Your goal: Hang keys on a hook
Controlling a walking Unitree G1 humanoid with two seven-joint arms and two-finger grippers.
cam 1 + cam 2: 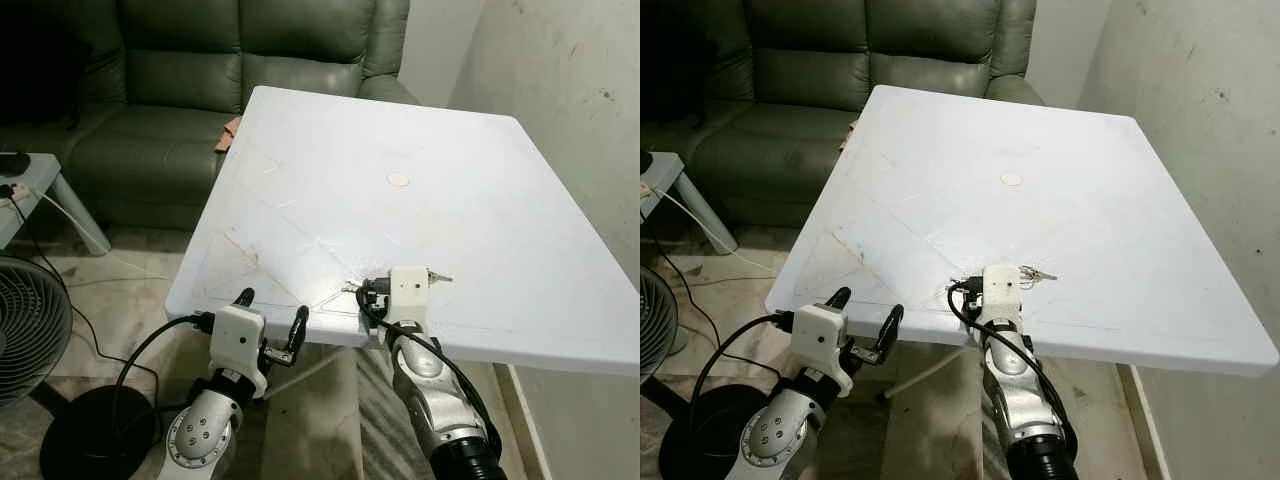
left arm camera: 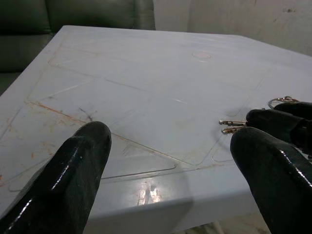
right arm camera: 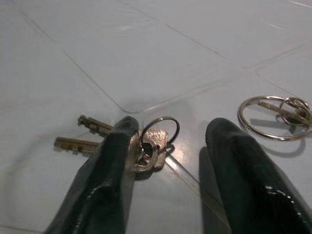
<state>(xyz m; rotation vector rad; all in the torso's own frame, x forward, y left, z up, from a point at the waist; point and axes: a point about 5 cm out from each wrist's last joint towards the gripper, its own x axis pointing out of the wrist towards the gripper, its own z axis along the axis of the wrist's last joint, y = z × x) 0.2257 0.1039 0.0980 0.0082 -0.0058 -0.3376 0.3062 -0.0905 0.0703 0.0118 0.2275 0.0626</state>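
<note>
Both arms sit low in the head view, closest to the camera. Left end effector (image 1: 271, 312) hangs just off the near edge of the white worktop (image 1: 400, 130), fingers spread wide with nothing in them. Right end effector (image 3: 168, 161) is the one over the job: its fingers are apart and set down on either side of the keys (image 3: 122, 144), one finger touching or overlapping the key heads, not yet clamped on them as far as I can tell.

Keys lie flat near the worktop's near edge, right at the right fingertips, so that arm is clearly nearer. Two dull brass-coloured blades point away to one side of the finger, roughly across the gap instead of along it. Heads are joined by a small split ring, and a bigger ring (image 3: 274, 117) lies flat just beyond the other finger. I'd guess closing on the heads is the way to go. Haven't spotted a hook.
</note>
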